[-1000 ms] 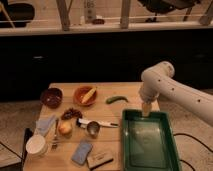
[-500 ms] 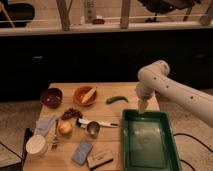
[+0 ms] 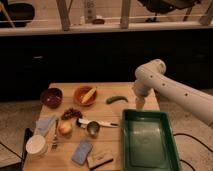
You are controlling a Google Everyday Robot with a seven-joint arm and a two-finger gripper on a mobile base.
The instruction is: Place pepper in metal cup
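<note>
My gripper [image 3: 140, 103] hangs over the table's [image 3: 112, 112] far right side, above the green tray's [image 3: 150, 145] back rim, with bare wood between it and the pepper [image 3: 116, 99]. The orange bowl [image 3: 85, 95] crowds the pepper's left. The strip between the pepper and the metal cup [image 3: 93, 128] lies open, apart from the long white knife.

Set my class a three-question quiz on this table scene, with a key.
1. True or false: the pepper already lies in the metal cup.
2. The gripper hangs nearest to: A the tray's far edge; B the maroon bowl; C the paper cup.
3. Fill in: the yellow food lies in the ___ bowl.
Key: 1 false; 2 A; 3 orange.
</note>
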